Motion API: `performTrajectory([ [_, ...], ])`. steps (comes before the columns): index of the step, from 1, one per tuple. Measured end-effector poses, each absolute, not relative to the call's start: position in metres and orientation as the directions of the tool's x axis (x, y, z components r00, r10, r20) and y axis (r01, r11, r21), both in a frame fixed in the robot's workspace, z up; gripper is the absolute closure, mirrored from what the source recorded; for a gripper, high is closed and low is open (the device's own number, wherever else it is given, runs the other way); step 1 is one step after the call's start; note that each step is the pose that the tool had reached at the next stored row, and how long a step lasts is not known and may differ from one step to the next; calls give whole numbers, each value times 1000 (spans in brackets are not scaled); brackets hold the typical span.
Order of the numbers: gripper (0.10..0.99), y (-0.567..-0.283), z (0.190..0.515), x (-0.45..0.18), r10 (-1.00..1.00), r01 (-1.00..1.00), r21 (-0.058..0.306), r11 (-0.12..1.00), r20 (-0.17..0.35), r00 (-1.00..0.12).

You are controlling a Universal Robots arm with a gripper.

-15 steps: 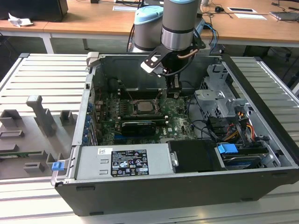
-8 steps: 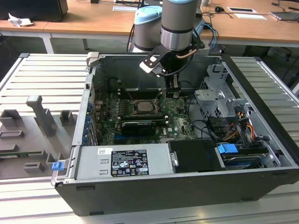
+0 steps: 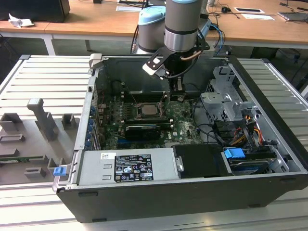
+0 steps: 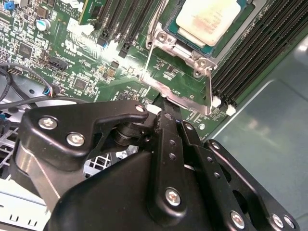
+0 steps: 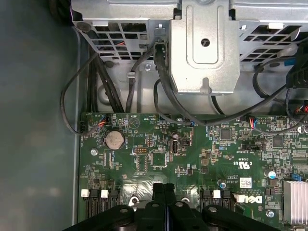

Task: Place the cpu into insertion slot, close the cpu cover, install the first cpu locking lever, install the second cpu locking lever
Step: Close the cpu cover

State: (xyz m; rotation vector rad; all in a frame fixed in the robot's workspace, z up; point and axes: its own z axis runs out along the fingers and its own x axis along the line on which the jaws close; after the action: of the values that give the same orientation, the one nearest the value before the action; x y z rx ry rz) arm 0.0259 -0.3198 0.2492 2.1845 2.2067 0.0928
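The cpu [image 4: 207, 19] is already sitting in the insertion slot [image 4: 240, 26], near the centre of the exterior view. The cpu cover [image 4: 178, 94] is standing open, not yet closed. The gripper [image 4: 162, 105], fingers pressed narrow together, is meeting the cover's free edge. Both locking levers look uninstalled.

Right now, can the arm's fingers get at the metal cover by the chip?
Probably yes. The fingers, pressed together, sit right at the free edge of the open cover, with nothing between them. The cpu lies beyond it.
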Motion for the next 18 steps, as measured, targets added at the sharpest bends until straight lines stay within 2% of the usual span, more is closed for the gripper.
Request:
performTrajectory([
  [18, 980, -320, 249, 16, 1000, 998, 67, 10, 17, -11],
])
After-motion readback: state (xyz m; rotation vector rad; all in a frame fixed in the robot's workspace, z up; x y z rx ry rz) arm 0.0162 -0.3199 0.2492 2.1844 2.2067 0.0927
